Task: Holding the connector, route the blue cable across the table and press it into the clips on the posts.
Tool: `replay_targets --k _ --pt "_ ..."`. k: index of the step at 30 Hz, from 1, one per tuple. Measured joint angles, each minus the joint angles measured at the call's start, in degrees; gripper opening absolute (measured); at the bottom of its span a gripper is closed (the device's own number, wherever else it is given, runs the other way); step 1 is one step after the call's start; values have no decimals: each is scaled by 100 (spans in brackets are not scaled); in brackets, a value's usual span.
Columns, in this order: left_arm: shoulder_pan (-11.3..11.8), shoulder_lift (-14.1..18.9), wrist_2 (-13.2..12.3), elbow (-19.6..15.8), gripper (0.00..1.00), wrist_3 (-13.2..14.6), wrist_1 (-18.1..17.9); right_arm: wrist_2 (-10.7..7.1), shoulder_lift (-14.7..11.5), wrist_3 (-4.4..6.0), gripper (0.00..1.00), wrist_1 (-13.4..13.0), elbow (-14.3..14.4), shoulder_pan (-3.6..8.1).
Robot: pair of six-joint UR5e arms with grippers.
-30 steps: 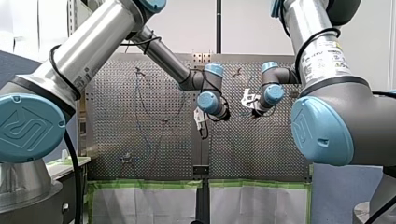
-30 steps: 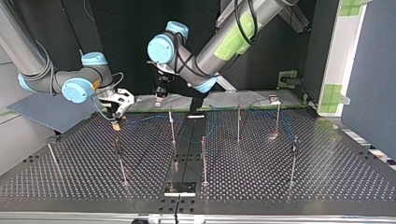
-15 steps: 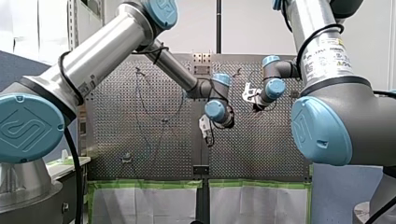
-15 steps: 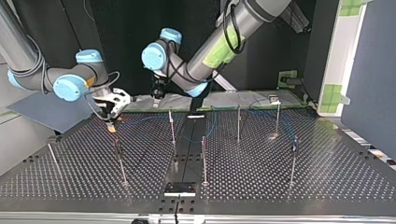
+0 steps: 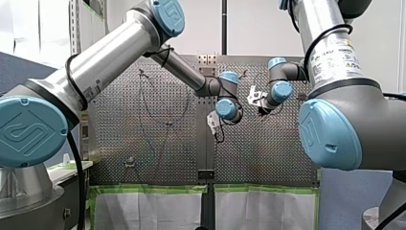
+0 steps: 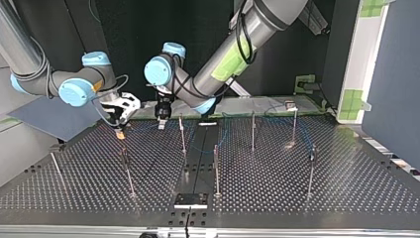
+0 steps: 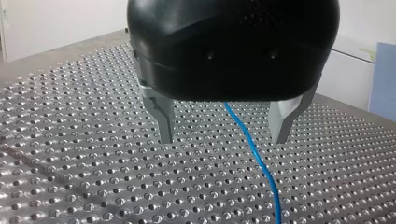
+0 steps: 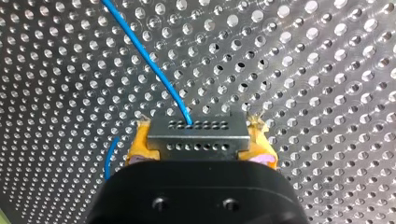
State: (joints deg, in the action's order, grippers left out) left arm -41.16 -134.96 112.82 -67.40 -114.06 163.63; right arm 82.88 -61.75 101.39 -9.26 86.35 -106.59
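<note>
Squinting at the sticker (image 5: pixel 333 53) on my right arm in the front view gets me nowhere, the print's too small to read, and the blue joint cap (image 5: pixel 28 132) only shows a swirly logo. Right gripper (image 8: pixel 201 144) is clamped on the connector (image 8: pixel 197 132) between its yellow pads (image 8: pixel 139 148). The connector's long side runs straight across from pad to pad, pin holes facing away from the wrist. Blue cable (image 8: pixel 142 53) leaves that face and heads off over the perforated table (image 8: pixel 327 70). Left gripper (image 7: pixel 224 126) hangs spread wide, low over the table, cable passing between its metal fingers (image 7: pixel 163 116).
</note>
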Motion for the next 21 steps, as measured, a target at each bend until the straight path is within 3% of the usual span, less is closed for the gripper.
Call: replay_targets --k 5,15,21 --pt "0 -235 -131 281 98 -9 189 1 0 1 0 -6 -1 -1" --pt "61 -752 -126 805 98 -88 537 -11 -2 4 0 -14 0 -7" --pt "15 -884 -128 1135 98 -59 620 -24 -5 6 0 -15 0 -7"
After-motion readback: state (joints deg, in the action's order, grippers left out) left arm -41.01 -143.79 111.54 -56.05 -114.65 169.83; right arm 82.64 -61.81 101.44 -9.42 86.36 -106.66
